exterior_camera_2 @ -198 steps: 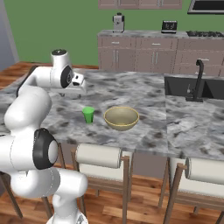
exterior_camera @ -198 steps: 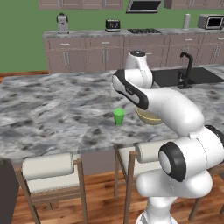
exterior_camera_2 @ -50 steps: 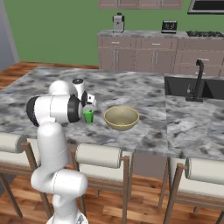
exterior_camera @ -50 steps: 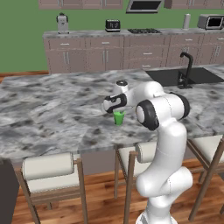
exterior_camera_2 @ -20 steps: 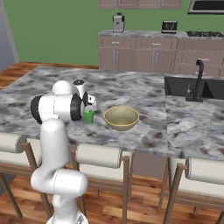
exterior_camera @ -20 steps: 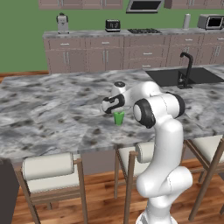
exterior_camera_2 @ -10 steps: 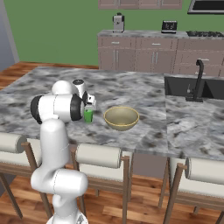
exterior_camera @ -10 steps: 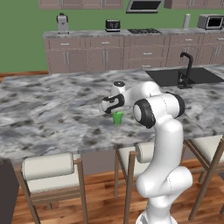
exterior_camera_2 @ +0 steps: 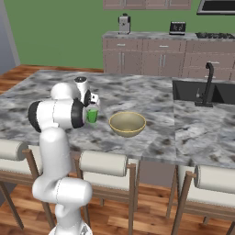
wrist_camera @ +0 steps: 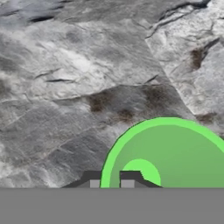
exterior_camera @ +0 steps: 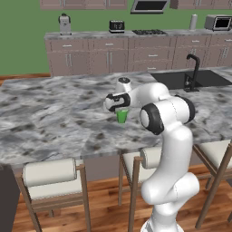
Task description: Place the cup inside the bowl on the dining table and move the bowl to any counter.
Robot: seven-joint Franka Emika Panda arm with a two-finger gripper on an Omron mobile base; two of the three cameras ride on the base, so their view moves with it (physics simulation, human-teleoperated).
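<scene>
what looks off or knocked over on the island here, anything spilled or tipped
Nothing stands out. The cup is held upright just above the dining table with the hand shut on its rim, and the bowl sits upright beside it. No spill shows.

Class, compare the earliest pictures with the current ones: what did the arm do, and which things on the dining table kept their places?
The arm swung from raised above the table down to the cup, and the gripper closed on its rim. The cup itself has been lifted just off the dining table, and the bowl beside it has not moved.
</scene>
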